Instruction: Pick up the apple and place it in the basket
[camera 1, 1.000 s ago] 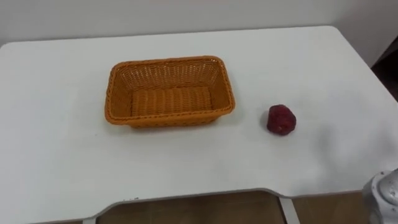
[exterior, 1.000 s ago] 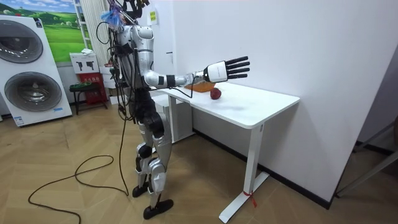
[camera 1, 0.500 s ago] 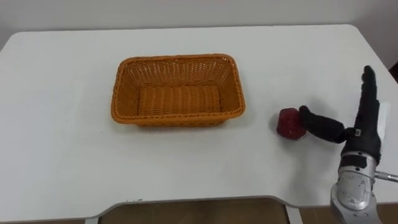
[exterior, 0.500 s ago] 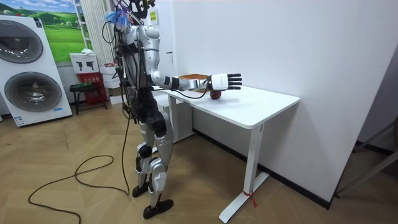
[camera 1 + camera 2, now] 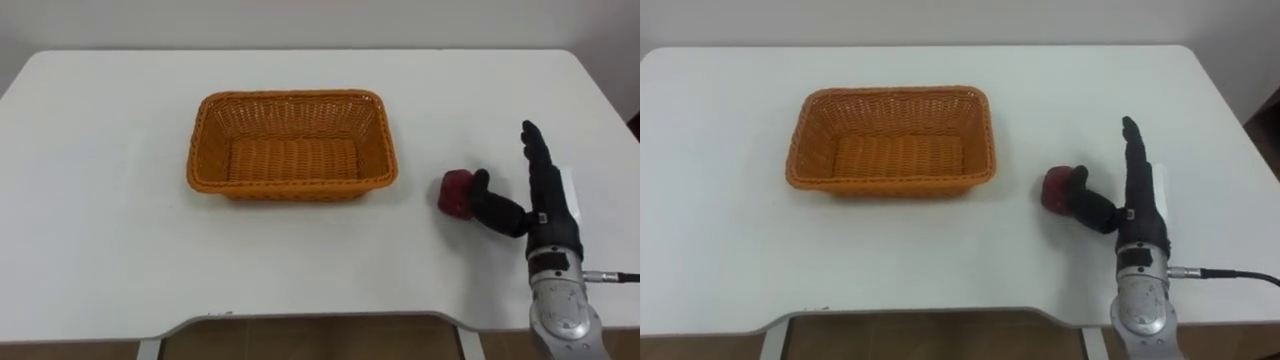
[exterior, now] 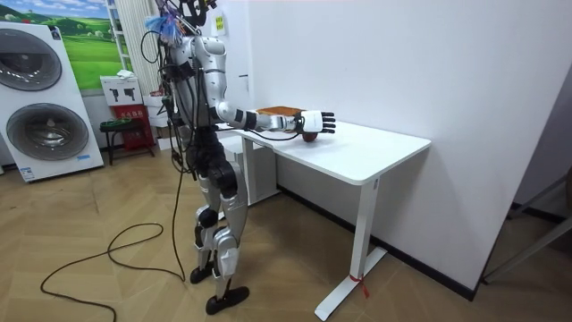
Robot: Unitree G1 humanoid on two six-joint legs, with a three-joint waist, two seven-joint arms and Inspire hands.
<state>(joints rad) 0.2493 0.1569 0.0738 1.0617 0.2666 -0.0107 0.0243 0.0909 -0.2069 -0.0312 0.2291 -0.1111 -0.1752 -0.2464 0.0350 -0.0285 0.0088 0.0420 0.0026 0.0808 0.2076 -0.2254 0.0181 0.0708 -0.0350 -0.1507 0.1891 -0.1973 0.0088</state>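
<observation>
- On the white table [image 5: 100, 250], the apple [image 5: 456, 192] is seen right of the wicker basket [image 5: 290, 190], apart from it.
- Right hand [image 5: 545, 205] is laid beside the apple, fingers straight, thumb touching it.
- Table is set against a white wall [image 6: 402, 63]; a washing machine [image 6: 45, 116] is seen behind the robot.

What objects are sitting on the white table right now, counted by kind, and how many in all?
Orange wicker basket: 1
Red apple: 1
Total: 2

Right hand [image 5: 548, 215], fingers [image 5: 535, 160] straight, apparently touches the apple [image 5: 456, 192] with its thumb.
</observation>
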